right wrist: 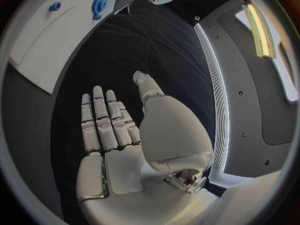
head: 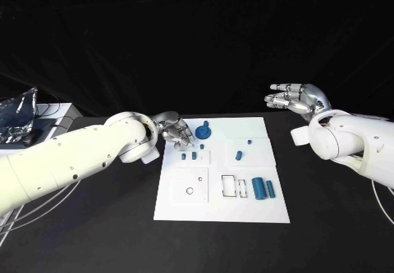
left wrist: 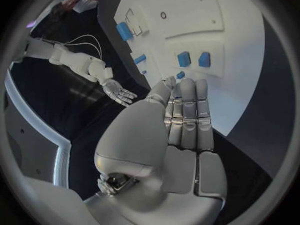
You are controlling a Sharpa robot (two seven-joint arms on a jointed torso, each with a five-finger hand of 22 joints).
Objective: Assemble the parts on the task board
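The left robot hand (head: 174,132) hovers over the upper left of the board (head: 246,210), its fingers straight and side by side in the wrist view, gripping nothing that I can see. The right robot hand (head: 297,99) is raised off to the upper right of the frame, well apart from the board, fingers side by side, released and empty.

The board lies in the middle of the black surface (head: 328,227). A blue gear (head: 204,134) sits near its top edge, just beside the left fingers. Below it are small pegs (head: 188,155), with another peg (head: 238,154) toward the centre. Two cylinders (head: 263,188) lie side by side at the lower right, next to the rectangular slots (head: 230,186).

My guess is the left hand is about to pick one of the small pegs or the gear. To do that well, it should lower slowly, open thumb and finger around one piece only, and close from opposite sides so the neighbour isn't nudged. The pegs are short and look prone to tipping or rolling, so a pinch low on the body seems safest. The board itself could slide under a sideways push; pressing straight down is wiser.
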